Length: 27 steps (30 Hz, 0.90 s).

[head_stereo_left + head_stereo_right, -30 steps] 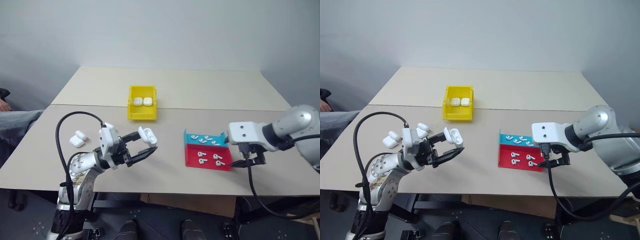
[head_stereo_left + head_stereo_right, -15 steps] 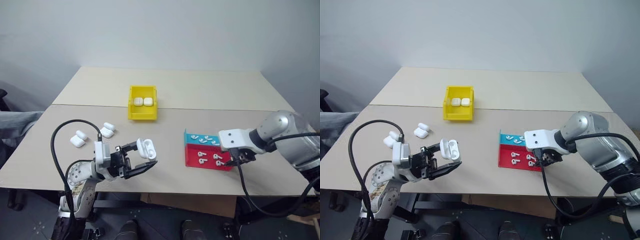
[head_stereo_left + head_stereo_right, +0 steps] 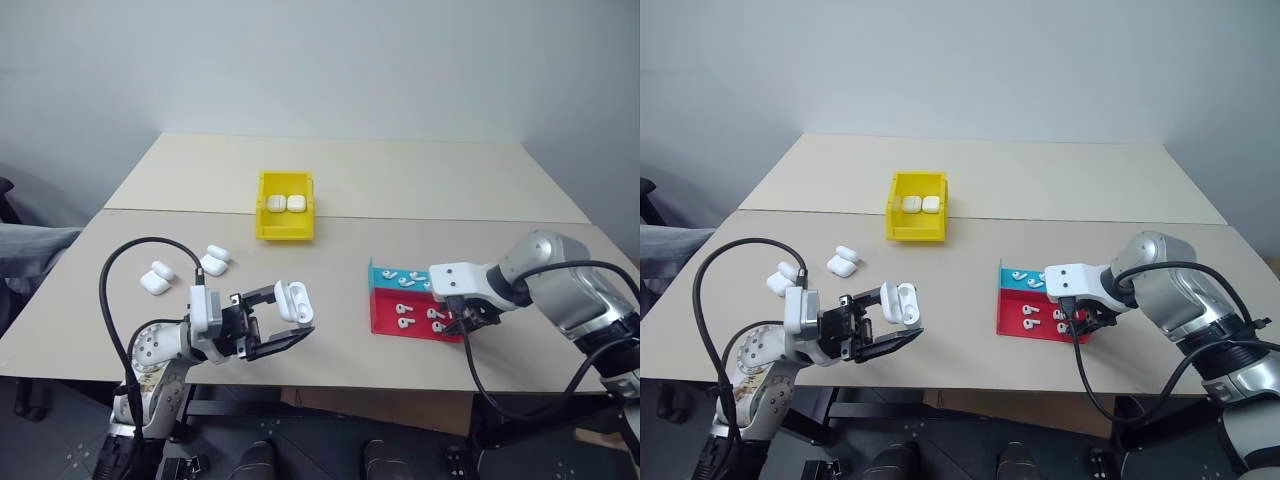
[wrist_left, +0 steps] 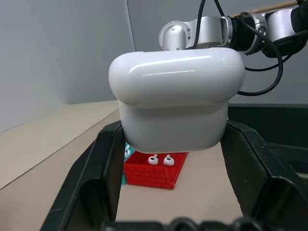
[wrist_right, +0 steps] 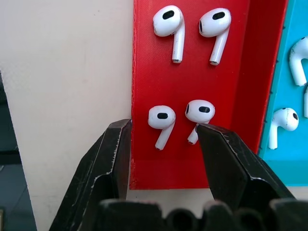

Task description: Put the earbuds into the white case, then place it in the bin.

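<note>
Grey wall is backing the beige bench (image 3: 400, 190). At upper centre the bin (image 3: 285, 228) is sitting with two cases inside. Lower left, my left claw (image 3: 285, 315) is clamping the white case (image 3: 292, 299), lid up. Lower right, over the red-and-teal tray (image 3: 385, 315), my right claw (image 5: 163, 139) is straddling one of the earbuds (image 5: 160, 123), fingers half-spread, not yet touching it.

The left gripper (image 3: 283, 318) reaches toward the robot's right, nearly level, its two black fingers (image 4: 103, 163) clamped on the sides of a small glossy white rounded case (image 4: 175, 98) with its lid flipped up. The right gripper (image 5: 163, 144) points steeply down, forearm bent inward, its black fingers (image 5: 115, 154) parted, straddling a tiny white stemmed earbud (image 5: 160, 124).
</note>
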Available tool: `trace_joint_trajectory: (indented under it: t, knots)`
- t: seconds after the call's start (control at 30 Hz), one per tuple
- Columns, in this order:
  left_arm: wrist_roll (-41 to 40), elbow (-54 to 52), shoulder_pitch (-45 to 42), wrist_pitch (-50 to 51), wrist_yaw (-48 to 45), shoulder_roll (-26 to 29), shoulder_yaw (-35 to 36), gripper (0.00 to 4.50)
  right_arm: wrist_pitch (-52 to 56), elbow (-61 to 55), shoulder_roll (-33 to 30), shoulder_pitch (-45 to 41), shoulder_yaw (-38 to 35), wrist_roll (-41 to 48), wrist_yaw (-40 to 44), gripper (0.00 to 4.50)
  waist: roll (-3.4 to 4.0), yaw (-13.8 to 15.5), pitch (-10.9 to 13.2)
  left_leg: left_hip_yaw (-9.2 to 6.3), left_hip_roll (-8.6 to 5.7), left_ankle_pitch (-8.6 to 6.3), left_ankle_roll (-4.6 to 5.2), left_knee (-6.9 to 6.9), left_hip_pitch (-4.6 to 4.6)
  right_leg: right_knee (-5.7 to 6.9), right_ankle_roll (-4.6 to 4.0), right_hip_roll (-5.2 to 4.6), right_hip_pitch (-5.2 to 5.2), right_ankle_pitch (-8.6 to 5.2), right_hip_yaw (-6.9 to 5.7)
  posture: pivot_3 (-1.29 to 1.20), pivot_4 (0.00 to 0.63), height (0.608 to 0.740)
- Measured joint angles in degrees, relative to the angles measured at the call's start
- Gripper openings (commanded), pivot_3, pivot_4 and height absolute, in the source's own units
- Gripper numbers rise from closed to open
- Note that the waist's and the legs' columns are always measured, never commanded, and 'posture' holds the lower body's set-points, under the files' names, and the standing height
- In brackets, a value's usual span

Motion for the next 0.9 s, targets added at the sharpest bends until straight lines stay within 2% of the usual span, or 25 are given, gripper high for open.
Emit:
trace_joint_trajectory:
  t: [0.03, 0.7, 0.9]
  knots:
    - [-0.31, -0.05, -0.04, 0.54, -0.01, 0.33, 0.0, 2.72, -0.04, 0.08, 0.25, -0.01, 0.0, -0.22, -0.01, 1.34, 0.0, 0.01, 0.0, 0.0, 0.0, 0.0, 0.0, 0.0, 0.0, 0.0, 0.0, 0.0, 0.0, 0.0, 0.0, 0.0, 0.15, 0.74]
    - [-0.84, -1.23, 0.09, 1.65, 0.84, 1.81, -0.61, 2.72, -1.64, 0.06, 1.28, 0.97, 0.03, -1.61, -0.42, 1.34, 0.0, -0.01, 0.0, 0.0, 0.0, 0.0, 0.0, -0.03, 0.0, -0.01, 0.0, 0.0, -0.02, 0.0, 0.0, 0.0, 0.15, 0.74]
    - [-0.7, -2.64, 0.43, 2.49, 2.04, 2.65, -0.62, 2.72, -5.23, -0.87, 1.05, 1.51, -0.26, -1.53, -0.62, 1.34, 0.0, 0.0, 0.0, 0.0, 0.01, -0.01, -0.01, -0.04, 0.0, -0.02, 0.0, 0.0, -0.03, 0.0, 0.0, 0.0, 0.15, 0.74]
